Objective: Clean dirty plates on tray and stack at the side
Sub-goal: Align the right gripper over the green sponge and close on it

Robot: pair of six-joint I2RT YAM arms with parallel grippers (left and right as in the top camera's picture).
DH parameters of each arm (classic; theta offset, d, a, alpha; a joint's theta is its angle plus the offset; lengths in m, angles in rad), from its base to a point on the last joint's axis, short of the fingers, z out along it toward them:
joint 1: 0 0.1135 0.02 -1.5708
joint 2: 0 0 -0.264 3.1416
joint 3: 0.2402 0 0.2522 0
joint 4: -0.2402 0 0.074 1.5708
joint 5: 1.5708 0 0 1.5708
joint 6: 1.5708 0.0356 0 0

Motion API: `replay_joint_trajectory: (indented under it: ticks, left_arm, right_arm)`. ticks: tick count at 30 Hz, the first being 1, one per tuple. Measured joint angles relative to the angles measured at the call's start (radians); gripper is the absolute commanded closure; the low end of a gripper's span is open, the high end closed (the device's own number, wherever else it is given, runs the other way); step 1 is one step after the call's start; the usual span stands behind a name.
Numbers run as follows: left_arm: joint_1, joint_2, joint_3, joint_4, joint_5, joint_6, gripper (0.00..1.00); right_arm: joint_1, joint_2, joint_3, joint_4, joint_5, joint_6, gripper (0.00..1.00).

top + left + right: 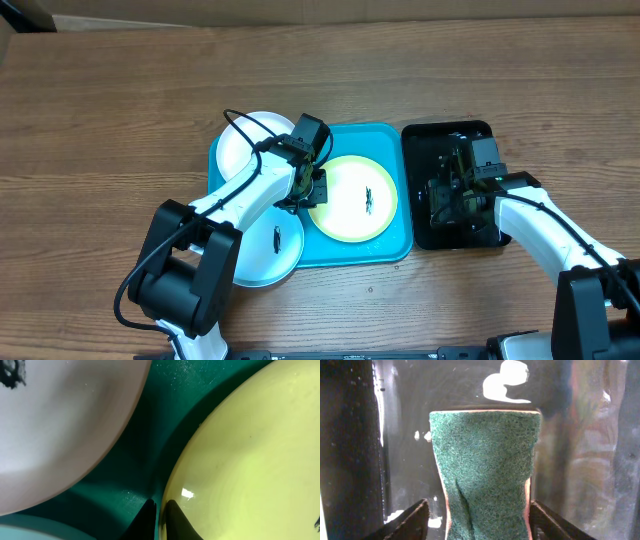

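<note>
The turquoise tray [385, 245] holds a yellow-green plate [352, 205] with a dark smear at its middle. My left gripper [312, 187] is shut on that plate's left rim; in the left wrist view one finger of the left gripper [160, 506] is over the yellow-green plate [250, 460] and the other over the tray [150, 435]. A white plate [240, 145] overlaps the tray's far left corner. A pale blue plate [262, 250] with a smear lies at the near left. My right gripper [452, 190] stands open astride a green sponge [485, 470].
A glossy black tray [450, 140] sits right of the turquoise one, under the right gripper. In the left wrist view the white plate [60, 425] shows a dark smear well in from its rim. Bare wooden table [100, 120] surrounds everything.
</note>
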Motion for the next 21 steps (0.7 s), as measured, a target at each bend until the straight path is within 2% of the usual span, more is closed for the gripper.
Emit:
replay_joint_trajectory:
  ticks: [3, 8, 21]
  left_arm:
    - [0.000, 0.000, 0.000, 0.000, 0.000, 0.000, 0.89]
    - [0.000, 0.000, 0.000, 0.000, 0.000, 0.000, 0.89]
    - [0.000, 0.000, 0.000, 0.000, 0.000, 0.000, 0.88]
  right_arm:
    - [0.000, 0.000, 0.000, 0.001, 0.008, 0.004, 0.25]
    - [0.000, 0.000, 0.000, 0.026, 0.016, 0.013, 0.23]
    - [0.000, 0.000, 0.000, 0.043, 0.027, 0.019, 0.50]
